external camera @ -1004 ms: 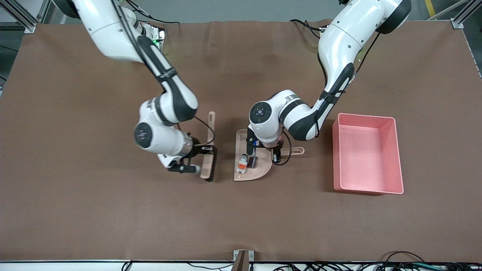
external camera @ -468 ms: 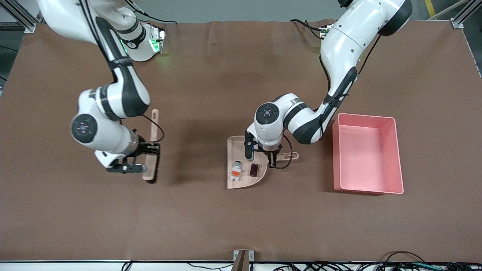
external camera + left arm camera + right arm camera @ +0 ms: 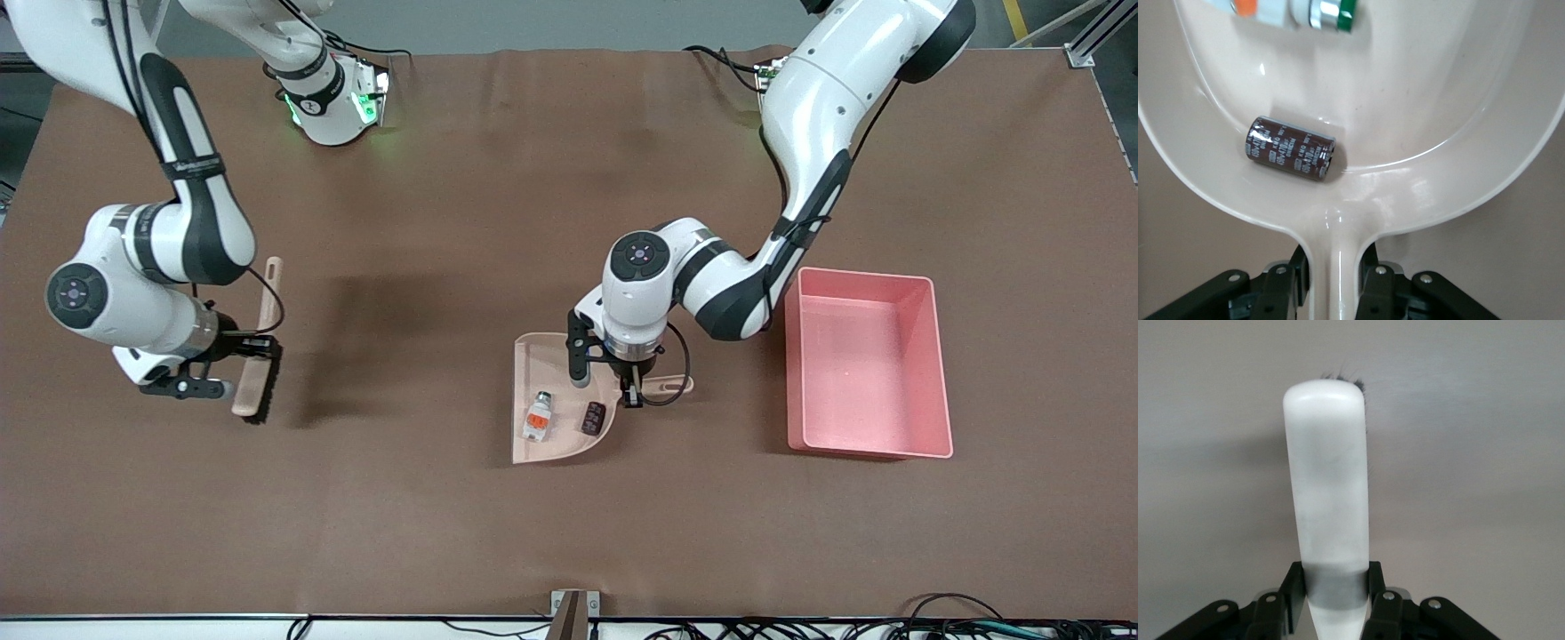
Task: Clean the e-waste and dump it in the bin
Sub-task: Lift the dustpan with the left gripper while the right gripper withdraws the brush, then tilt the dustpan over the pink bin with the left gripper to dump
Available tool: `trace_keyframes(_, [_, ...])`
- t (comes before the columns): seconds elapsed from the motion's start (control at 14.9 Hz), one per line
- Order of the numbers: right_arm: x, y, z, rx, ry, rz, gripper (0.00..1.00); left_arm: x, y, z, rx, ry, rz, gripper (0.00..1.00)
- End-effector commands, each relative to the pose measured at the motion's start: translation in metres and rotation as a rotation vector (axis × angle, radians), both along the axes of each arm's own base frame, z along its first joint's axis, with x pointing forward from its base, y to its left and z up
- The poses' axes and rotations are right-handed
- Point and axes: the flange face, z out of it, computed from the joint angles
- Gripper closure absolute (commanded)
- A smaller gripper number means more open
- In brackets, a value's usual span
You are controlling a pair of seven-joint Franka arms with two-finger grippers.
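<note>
Left end effector [image 3: 633,388] clamps the dustpan [image 3: 551,444] carrying e-waste [image 3: 537,416], frame centre; next, tip into bin [image 3: 867,445]; right end effector [image 3: 233,369] grips brush [image 3: 258,364].

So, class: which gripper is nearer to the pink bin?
Left. The left gripper grips the dustpan handle beside the bin; the right gripper, holding the brush, is over the right arm's end of the table.

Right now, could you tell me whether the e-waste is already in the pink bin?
No, both e-waste pieces lie in the dustpan.
</note>
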Motion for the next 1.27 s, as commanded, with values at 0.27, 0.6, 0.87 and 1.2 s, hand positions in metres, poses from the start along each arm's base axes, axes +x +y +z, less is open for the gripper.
trace_keyframes(0.27, [-0.023, -0.010, -0.054, -0.010, -0.033, -0.006, 0.97, 0.058, 0.114, 0.114, -0.095, -0.082, 0.201, 0.92])
trace_keyframes(0.6, [-0.023, -0.009, -0.060, -0.010, -0.016, -0.017, 0.72, 0.081, 0.224, 0.157, -0.010, -0.092, 0.186, 0.92])
trace_keyframes(0.87, [-0.017, -0.012, -0.053, -0.009, -0.038, -0.012, 0.00, 0.079, 0.298, 0.150, 0.041, -0.050, 0.218, 0.93])
trace_keyframes(1.2, [0.015, -0.012, 0.023, -0.006, -0.081, -0.008, 0.00, 0.074, 0.408, 0.160, 0.075, -0.026, 0.203, 0.96])
